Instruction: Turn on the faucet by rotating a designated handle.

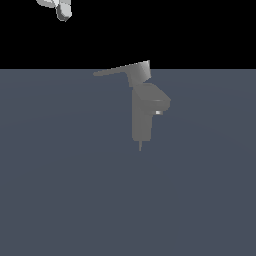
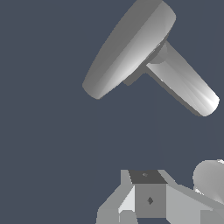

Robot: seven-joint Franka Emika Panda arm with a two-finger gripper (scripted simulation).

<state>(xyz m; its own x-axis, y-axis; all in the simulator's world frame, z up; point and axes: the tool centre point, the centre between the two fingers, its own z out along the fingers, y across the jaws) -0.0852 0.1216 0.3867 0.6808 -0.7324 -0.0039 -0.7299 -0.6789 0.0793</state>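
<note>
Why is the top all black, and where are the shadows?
Exterior view: the black band is unlit background above the floor; the faucet casts no shadow, only its nozzle tip gleams. Wrist view: the handle shows a soft bright sheen, sharp, no blur.

A grey faucet [image 1: 141, 117] is seen upright on a blue-grey floor [image 1: 60, 190]. Its spout [image 1: 161, 102] is pointed toward the exterior view's right, and the handle [image 1: 121, 71] is stretched toward the left. The gripper [image 1: 62, 10] is partly shown at the upper left corner, well apart from the faucet.
</note>
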